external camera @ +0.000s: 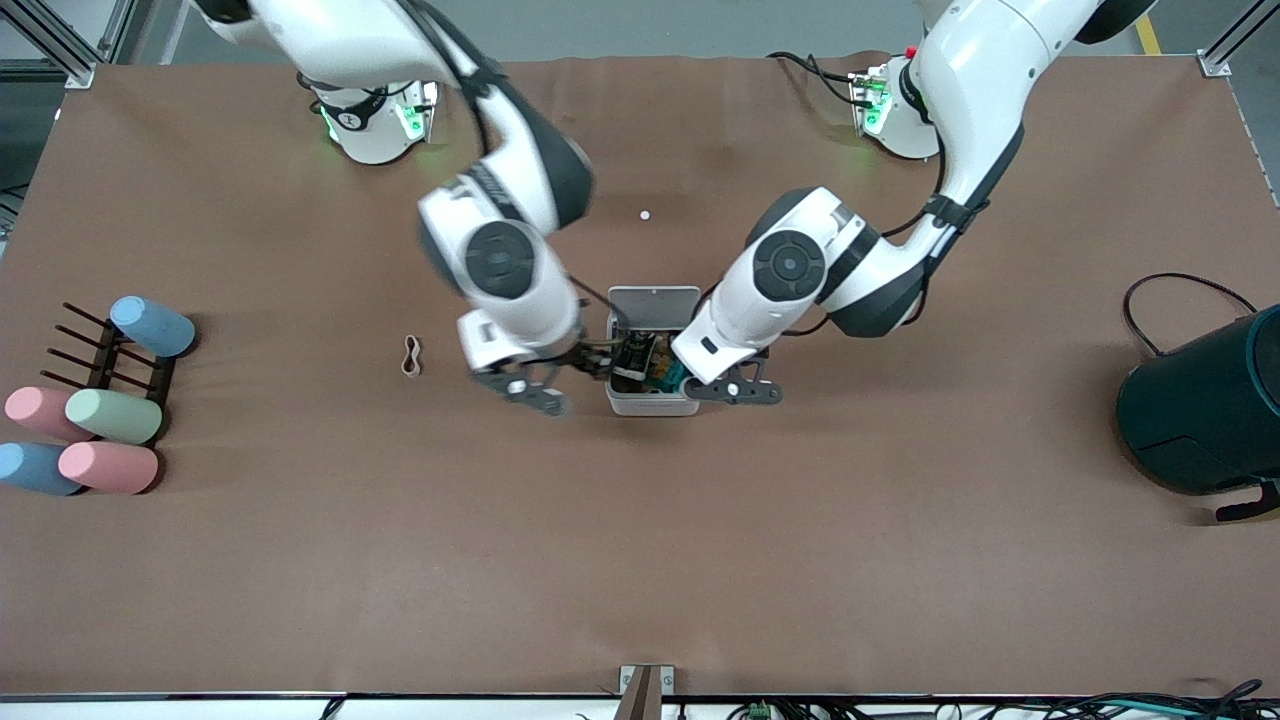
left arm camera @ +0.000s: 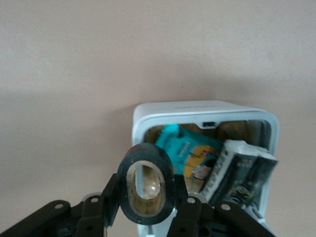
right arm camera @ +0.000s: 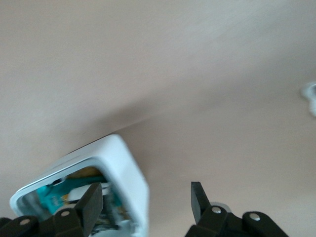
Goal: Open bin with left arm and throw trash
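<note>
The white bin (external camera: 650, 405) stands mid-table with its lid (external camera: 653, 303) raised. A black printed packet (external camera: 638, 355) sticks up inside it, also seen in the left wrist view (left arm camera: 242, 173) beside a teal wrapper (left arm camera: 185, 145). My left gripper (external camera: 722, 385) is at the bin's wall toward the left arm's end, shut on the black tape roll (left arm camera: 148, 150) with its tan core. My right gripper (external camera: 585, 362) is open and empty at the bin's wall (right arm camera: 126, 168) toward the right arm's end, jaws well higher than the rim. The beige rubber-band loop (external camera: 411, 355) lies on the table toward the right arm's end.
Several pastel cups (external camera: 110, 415) lie by a dark rack (external camera: 105, 350) at the right arm's end. A large dark teal container (external camera: 1205, 405) with a black cable (external camera: 1180, 285) lies at the left arm's end. A small white speck (external camera: 645, 214) sits between the arm bases.
</note>
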Tool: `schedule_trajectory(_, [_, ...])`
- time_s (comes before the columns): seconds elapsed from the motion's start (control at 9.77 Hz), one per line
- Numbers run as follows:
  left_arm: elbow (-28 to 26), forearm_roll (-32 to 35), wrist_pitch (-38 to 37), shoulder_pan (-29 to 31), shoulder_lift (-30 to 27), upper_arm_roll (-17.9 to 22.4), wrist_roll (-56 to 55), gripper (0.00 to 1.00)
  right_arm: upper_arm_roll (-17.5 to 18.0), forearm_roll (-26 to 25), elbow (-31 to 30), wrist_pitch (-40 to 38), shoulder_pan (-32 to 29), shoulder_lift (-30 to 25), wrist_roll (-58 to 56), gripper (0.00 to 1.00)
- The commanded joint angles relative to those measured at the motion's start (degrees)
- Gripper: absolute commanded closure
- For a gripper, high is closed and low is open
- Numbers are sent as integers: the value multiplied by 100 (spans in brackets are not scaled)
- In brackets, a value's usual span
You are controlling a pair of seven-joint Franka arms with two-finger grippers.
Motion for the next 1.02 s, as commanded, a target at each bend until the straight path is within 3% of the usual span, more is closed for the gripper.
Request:
schedule_trajectory(0.0, [89,290,-112,-143,65,58,-332,94,90,171,-1373,146,-857,-794,-1221,19])
schedule_trajectory(0.31, [98,1028,-50,-213,381,49,-771,83,82,171,-3150,1400,-1361,-1245,-2508,19])
schedule_trajectory(0.51, [185,1065,-50,-310,435,58,-904,82,64,162,-4143,1981,-1650,-1420,-3438,18])
schedule_trajectory(0.72, [291,1092,-50,-319,383,49,-896,84,55,153,-4690,2683,-1783,-1403,-4214,13])
schedule_trajectory(0.92, [291,1092,-50,-406,409,49,-922,84,55,92,-4991,3090,-1784,-1342,-4261,10])
